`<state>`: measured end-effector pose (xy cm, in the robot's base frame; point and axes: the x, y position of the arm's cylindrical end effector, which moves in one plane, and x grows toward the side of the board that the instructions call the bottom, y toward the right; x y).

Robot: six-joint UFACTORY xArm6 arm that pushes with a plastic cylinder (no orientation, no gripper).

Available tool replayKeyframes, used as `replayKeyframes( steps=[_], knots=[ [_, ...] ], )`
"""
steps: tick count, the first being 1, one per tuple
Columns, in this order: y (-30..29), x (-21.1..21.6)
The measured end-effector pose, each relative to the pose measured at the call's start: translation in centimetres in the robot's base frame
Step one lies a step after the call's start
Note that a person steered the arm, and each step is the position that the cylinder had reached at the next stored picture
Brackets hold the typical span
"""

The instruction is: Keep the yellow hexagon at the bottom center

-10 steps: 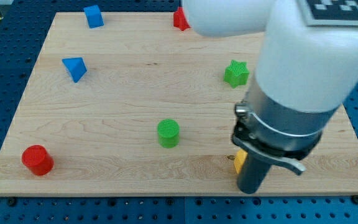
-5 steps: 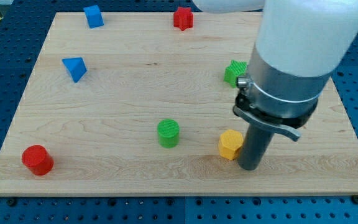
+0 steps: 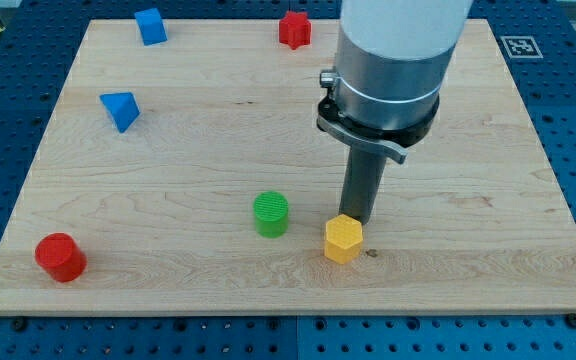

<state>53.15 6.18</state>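
Observation:
The yellow hexagon [image 3: 343, 239] lies on the wooden board [image 3: 168, 160] near the view's bottom, slightly right of centre. My tip [image 3: 357, 220] stands just above and to the right of it, touching or nearly touching its upper right edge. The rod rises from there into the big grey and white arm body, which hides the board behind it, including the spot where a green block lay earlier.
A green cylinder [image 3: 271, 214] stands left of the hexagon. A red cylinder [image 3: 60, 257] is at the bottom left. A blue triangular block [image 3: 120, 109] and a blue block [image 3: 150, 25] are upper left. A red block [image 3: 294, 29] is at the top.
My tip has moved left and up the view, from the bottom right. The yellow hexagon has slid left with it. The arm now covers the green star-like block.

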Motion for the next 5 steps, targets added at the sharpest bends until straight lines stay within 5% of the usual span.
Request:
replayKeyframes(
  steps=[5],
  knots=[
    [-4.1, 1.4]
  ],
)
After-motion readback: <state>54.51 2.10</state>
